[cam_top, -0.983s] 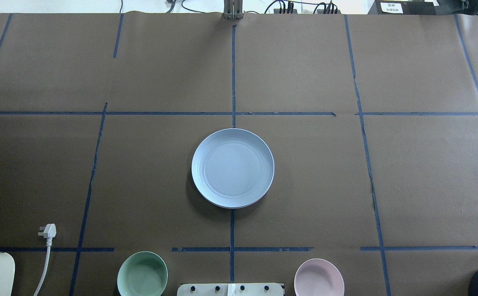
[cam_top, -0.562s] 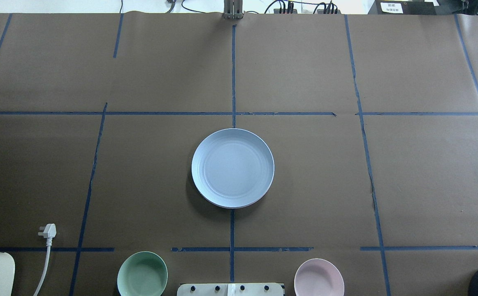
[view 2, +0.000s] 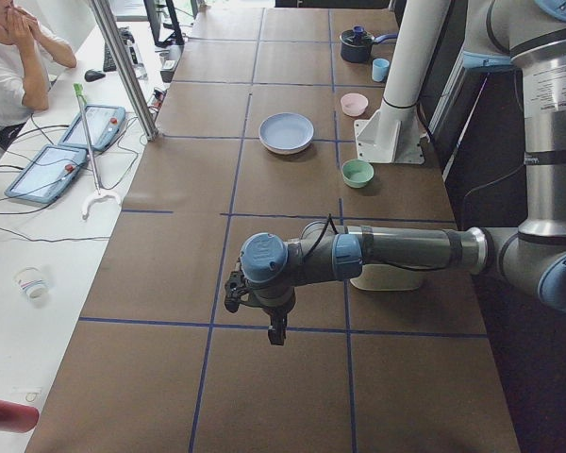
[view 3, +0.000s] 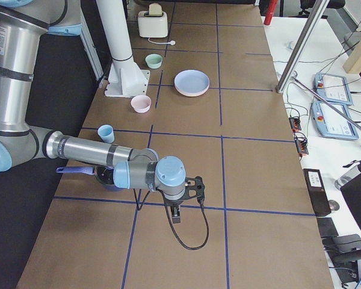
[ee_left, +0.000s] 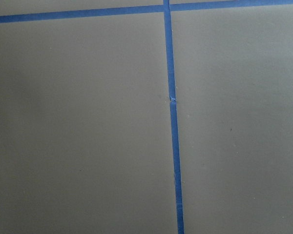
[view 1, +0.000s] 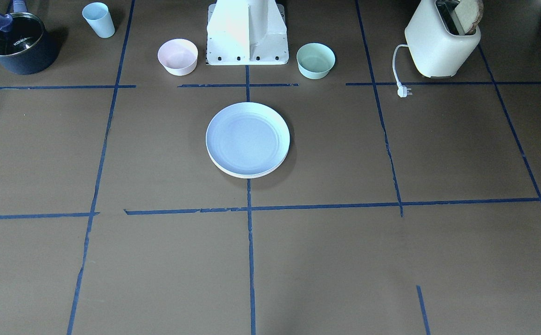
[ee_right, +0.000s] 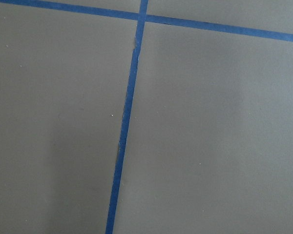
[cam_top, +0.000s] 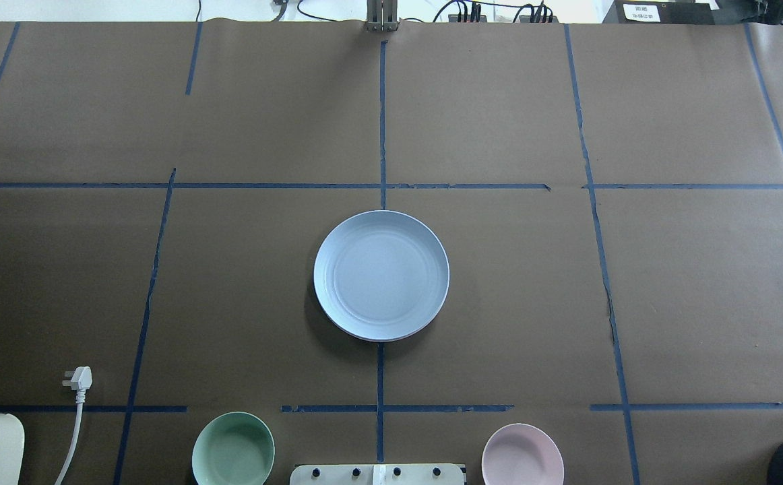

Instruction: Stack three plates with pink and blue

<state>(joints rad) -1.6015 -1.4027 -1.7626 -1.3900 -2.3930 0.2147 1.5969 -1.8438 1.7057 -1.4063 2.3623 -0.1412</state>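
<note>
The pale blue plate [cam_top: 381,275] lies on top of a stack at the table's middle, also seen in the front view [view 1: 247,138]. A cream-white rim [view 1: 252,175] shows under it in the front view, and a pinkish rim [view 3: 192,94] in the exterior right view. The lower plates are otherwise hidden. My left gripper [view 2: 276,332] shows only in the exterior left view, far from the stack over bare table. My right gripper [view 3: 175,215] shows only in the exterior right view, also far from the stack. I cannot tell whether either is open or shut.
A mint-green bowl [cam_top: 233,449] and a small pink bowl [cam_top: 522,455] stand beside the robot base [view 1: 247,32]. A toaster [view 1: 440,39] with its loose plug [cam_top: 78,378], a dark pot [view 1: 16,44] and a blue cup [view 1: 98,19] stand along the robot's side.
</note>
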